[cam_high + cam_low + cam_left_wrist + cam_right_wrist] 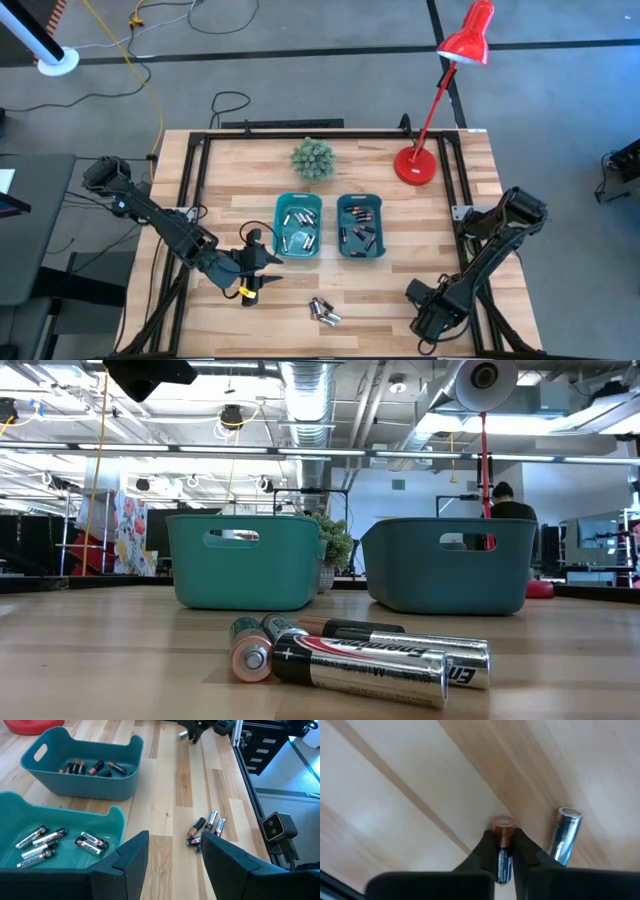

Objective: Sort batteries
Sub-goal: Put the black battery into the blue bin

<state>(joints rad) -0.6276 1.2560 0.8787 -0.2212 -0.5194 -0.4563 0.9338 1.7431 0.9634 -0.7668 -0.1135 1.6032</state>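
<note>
Right tool (504,851): clenched on a copper-topped battery (503,849), its two dark fingers pressed to the cell's sides; low over the near right part of the worktop (400,300).
Silver battery (565,836): lies on the wood just beside the gripped cell, not touching it.
Left tool (172,857): released, fingers spread with nothing between them; it hangs at the near left of the worktop, just beside the left bin (298,226).
Loose batteries (324,311): a small cluster lying on their sides at the near middle of the worktop, in front of the two bins; in the low view they lie touching one another, ends toward the camera.
Left bin contents (45,842): several silvery-grey cells lying flat on the bin's floor.
Right bin (360,226): teal, just beside the left one, holding dark, copper-ended cells (92,768).
Far edge of worktop: a small green plant (313,158) behind the bins, and a red desk lamp (440,90) whose base stands toward the far right.
</note>
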